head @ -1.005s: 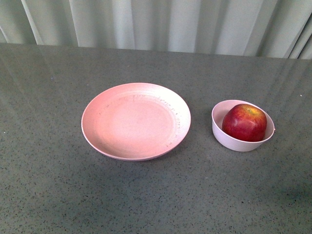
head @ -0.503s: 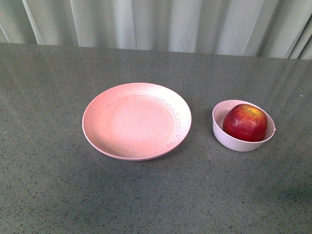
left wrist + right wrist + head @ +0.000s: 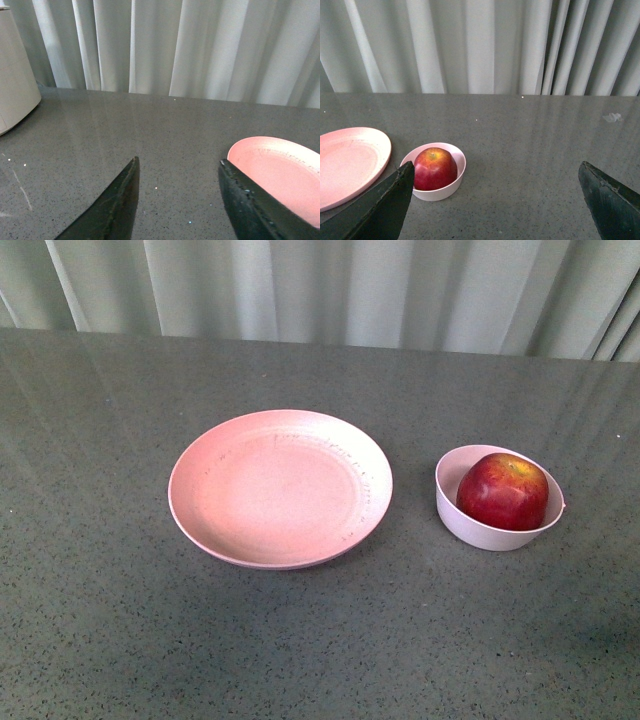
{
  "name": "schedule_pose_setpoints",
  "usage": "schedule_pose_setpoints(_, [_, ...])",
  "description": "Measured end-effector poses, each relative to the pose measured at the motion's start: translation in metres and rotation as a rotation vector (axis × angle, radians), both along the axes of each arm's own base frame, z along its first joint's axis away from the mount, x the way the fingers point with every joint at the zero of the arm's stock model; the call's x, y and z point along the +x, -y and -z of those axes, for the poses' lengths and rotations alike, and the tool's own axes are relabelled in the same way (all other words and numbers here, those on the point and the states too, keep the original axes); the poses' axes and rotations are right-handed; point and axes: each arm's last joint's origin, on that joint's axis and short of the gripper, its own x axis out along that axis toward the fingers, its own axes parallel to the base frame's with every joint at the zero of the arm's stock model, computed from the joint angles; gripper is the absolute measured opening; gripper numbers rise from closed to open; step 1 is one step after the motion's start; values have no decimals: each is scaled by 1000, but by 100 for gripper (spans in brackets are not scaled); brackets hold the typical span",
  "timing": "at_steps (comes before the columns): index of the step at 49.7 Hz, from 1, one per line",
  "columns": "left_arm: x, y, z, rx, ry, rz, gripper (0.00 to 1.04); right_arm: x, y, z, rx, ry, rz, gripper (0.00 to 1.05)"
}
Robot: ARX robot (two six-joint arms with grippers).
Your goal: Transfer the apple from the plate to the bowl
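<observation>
Apple [image 3: 502, 491] sits in bowl [image 3: 452, 512], plate [image 3: 280, 488] bare. I judge it heavy-ish, stiff, slick; I'd take it across the widest part. Left tool [image 3: 179, 187] & right tool [image 3: 495, 200] both apart, holding nothing.

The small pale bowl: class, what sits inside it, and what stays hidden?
Inside the bowl sits a dark-red apple, its top rising above the rim. The apple covers the bowl's floor, so anything beneath it cannot be seen.
</observation>
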Motion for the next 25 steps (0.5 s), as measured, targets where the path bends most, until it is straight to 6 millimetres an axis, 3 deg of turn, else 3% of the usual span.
schedule_pose_setpoints(7, [0, 0, 0, 0, 0, 0, 74, 0, 0, 0, 0, 0, 0, 96])
schedule_pose_setpoints(13, [0, 0, 0, 0, 0, 0, 97, 0, 0, 0, 0, 0, 0, 96])
schedule_pose_setpoints(25, [0, 0, 0, 2, 0, 0, 96, 0, 0, 0, 0, 0, 0, 96])
